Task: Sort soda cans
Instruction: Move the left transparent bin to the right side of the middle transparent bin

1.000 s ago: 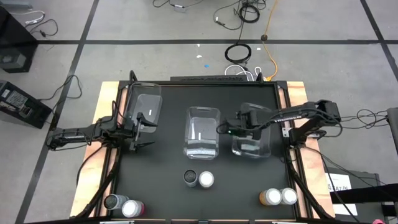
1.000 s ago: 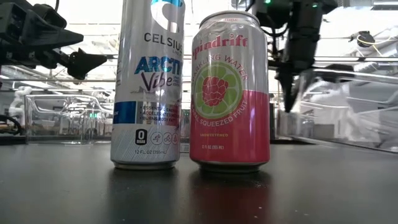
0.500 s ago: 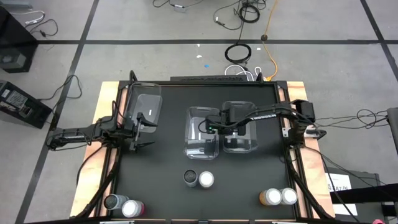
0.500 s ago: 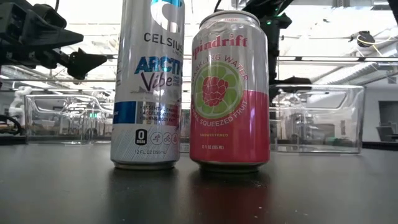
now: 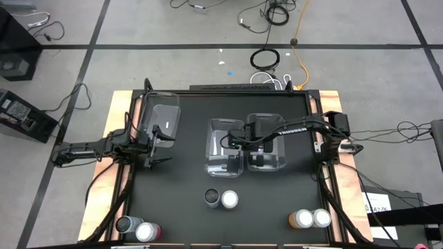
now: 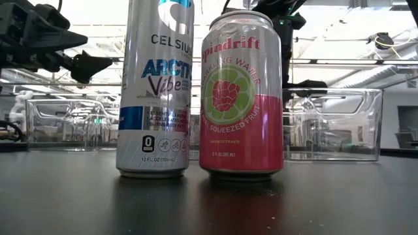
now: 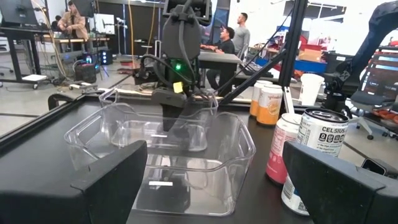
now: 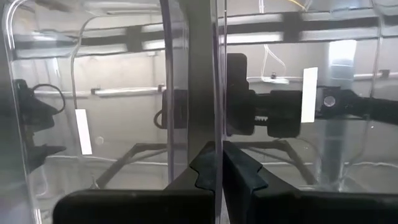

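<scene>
Three pairs of soda cans stand upright near the table's near edge: a silver Celsius can (image 5: 212, 198) (image 6: 155, 88) beside a pink can (image 5: 229, 200) (image 6: 241, 94), a pair at the near left (image 5: 136, 228), and an orange pair at the near right (image 5: 310, 218). My right gripper (image 5: 237, 145) (image 8: 217, 158) is shut on the right clear bin (image 5: 266, 142) (image 6: 333, 124), which stands next to the middle bin (image 5: 225, 149). My left gripper (image 5: 160, 144) (image 7: 211, 186) is open and holds nothing, beside the left bin (image 5: 163, 117). My right gripper pinches the right bin's left-hand wall (image 8: 214, 124) between its two fingers, one inside the bin and one outside. The fingers come from above, pointing down, over the wall's top edge. The bin stands level with its bottom on the table.
The three clear bins sit in a row across the table's middle, the middle and right ones close together. Bare black table lies between the bins and the cans. Wooden rails (image 5: 118, 138) edge the table's sides. People sit in the room beyond, seen in the left wrist view.
My right gripper moved toward the table's left, carrying the right bin with it. The bin was tilted and lifted at first and now stands level on the table beside the middle bin. In the last half second nothing shifted.
</scene>
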Controlling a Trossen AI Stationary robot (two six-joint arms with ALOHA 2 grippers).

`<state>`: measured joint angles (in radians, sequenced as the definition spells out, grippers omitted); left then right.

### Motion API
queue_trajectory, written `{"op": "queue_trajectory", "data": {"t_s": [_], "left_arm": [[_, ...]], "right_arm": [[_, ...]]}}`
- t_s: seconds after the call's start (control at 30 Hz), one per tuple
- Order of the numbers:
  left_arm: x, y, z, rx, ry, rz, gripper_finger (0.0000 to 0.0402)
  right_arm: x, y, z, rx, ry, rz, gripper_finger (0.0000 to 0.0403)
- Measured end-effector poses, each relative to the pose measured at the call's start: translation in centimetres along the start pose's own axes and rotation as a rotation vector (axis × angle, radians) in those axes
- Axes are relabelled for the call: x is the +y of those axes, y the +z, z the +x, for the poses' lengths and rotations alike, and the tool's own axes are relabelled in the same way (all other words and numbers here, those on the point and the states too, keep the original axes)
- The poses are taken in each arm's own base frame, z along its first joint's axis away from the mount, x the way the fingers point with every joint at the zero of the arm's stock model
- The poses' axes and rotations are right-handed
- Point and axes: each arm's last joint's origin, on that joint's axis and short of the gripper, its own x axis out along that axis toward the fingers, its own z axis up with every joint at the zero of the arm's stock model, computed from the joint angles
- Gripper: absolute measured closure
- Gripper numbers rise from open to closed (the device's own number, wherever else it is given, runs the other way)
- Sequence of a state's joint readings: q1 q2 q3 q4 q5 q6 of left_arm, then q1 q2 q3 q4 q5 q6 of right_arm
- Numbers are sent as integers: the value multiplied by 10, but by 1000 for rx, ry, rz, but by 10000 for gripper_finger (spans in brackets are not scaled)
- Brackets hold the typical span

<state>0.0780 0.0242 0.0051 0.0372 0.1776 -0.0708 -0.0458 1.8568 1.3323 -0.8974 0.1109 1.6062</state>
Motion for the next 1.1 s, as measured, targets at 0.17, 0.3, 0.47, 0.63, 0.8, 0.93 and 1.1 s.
{"op": "queue_trajectory", "data": {"t_s": [0.17, 0.3, 0.47, 0.63, 0.8, 0.93, 1.1], "left_arm": [[0, 0, 0, 0, 0, 0, 18], [0, 0, 0, 1, 0, 0, 18], [0, 0, 0, 0, 0, 0, 18], [0, 0, 0, 0, 0, 0, 18], [0, 0, 0, 0, 0, 0, 18], [0, 0, 0, 0, 0, 0, 18], [0, 0, 0, 0, 1, 0, 18]], "right_arm": [[0, -6, -1, 5, 2, 12, 397], [0, -9, -1, 8, 3, 5, 397], [0, -10, -1, 7, 3, 4, 396], [-2, -9, -5, 4, 4, -14, 396], [-5, -8, -15, -7, 20, -19, 396], [-6, -7, -18, -30, 27, -21, 396], [-6, -6, -19, -32, 31, -38, 388]]}}
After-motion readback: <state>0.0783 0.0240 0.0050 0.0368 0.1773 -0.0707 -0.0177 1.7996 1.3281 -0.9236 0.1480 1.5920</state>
